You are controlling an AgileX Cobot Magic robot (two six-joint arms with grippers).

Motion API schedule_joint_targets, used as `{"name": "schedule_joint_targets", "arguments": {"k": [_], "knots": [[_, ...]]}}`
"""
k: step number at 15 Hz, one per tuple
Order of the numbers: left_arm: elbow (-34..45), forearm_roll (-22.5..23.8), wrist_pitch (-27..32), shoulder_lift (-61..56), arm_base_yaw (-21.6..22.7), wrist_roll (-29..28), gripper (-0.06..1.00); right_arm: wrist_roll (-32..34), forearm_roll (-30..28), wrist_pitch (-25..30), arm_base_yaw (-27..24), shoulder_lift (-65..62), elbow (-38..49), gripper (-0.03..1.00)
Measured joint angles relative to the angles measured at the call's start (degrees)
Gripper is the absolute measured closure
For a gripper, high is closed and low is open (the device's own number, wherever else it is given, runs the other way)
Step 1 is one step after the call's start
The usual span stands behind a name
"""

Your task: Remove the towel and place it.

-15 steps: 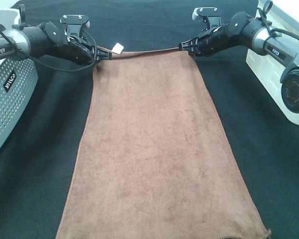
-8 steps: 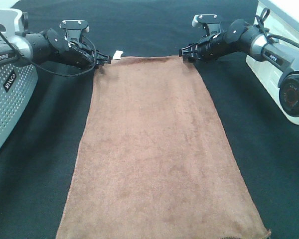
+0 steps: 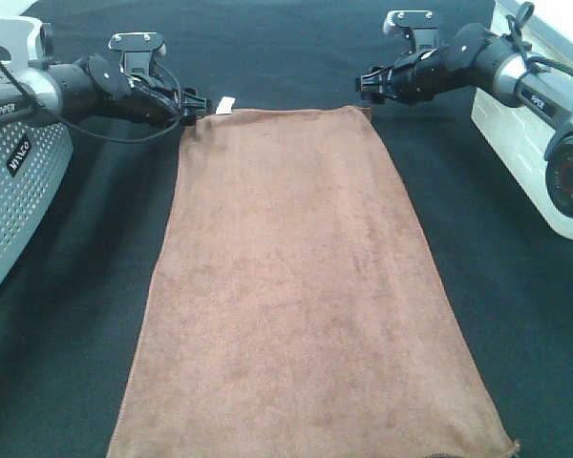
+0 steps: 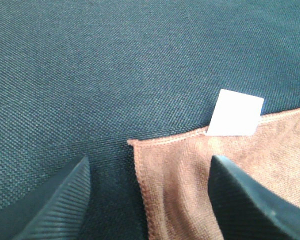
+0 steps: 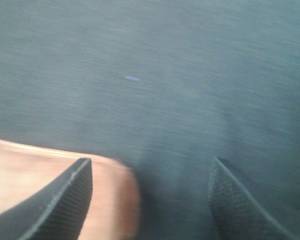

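Note:
The brown plush towel (image 3: 296,286) lies flat and spread lengthwise on the black table cloth (image 3: 516,315), its small white tag (image 3: 226,103) at the far left corner. My left gripper (image 3: 193,107) is open and empty at that corner; in the left wrist view the towel corner (image 4: 190,170) lies between its fingers (image 4: 55,200) and the tag beyond them. My right gripper (image 3: 363,86) is open and empty, a little above and beyond the far right corner; in the blurred right wrist view that corner (image 5: 110,195) shows by one finger (image 5: 50,200).
A perforated grey basket stands at the left edge. A white bin stands at the right edge. The black cloth covers the whole table around the towel.
Both grippers have let go of the towel's far corners and opened. The far edge has dropped flat on the table. The right gripper has lifted and drawn back to the right.

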Motion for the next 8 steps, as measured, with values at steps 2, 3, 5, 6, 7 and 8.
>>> {"name": "schedule_joint_targets", "arguments": {"k": [2, 3, 5, 6, 7, 8], "knots": [[0.0, -0.06, 0.69, 0.0, 0.0, 0.0, 0.31, 0.0, 0.0, -0.63, -0.06, 0.74, 0.0, 0.36], [0.0, -0.06, 0.86, 0.0, 0.0, 0.0, 0.31, 0.0, 0.0, -0.57, -0.06, 1.26, 0.0, 0.36], [0.0, -0.06, 1.26, 0.0, 0.0, 0.0, 0.31, 0.0, 0.06, -0.57, -0.06, 2.41, 0.06, 0.36], [0.0, -0.06, 1.26, 0.0, 0.0, 0.0, 0.31, 0.0, 0.06, -0.57, -0.06, 2.41, 0.06, 0.36], [0.0, -0.06, 1.26, 0.0, 0.0, 0.0, 0.31, 0.0, 0.06, -0.69, -0.06, 2.69, 0.06, 0.36], [0.0, -0.06, 1.26, 0.0, 0.0, 0.0, 0.31, 0.0, 0.06, -0.69, -0.06, 2.69, 0.06, 0.36]]}}
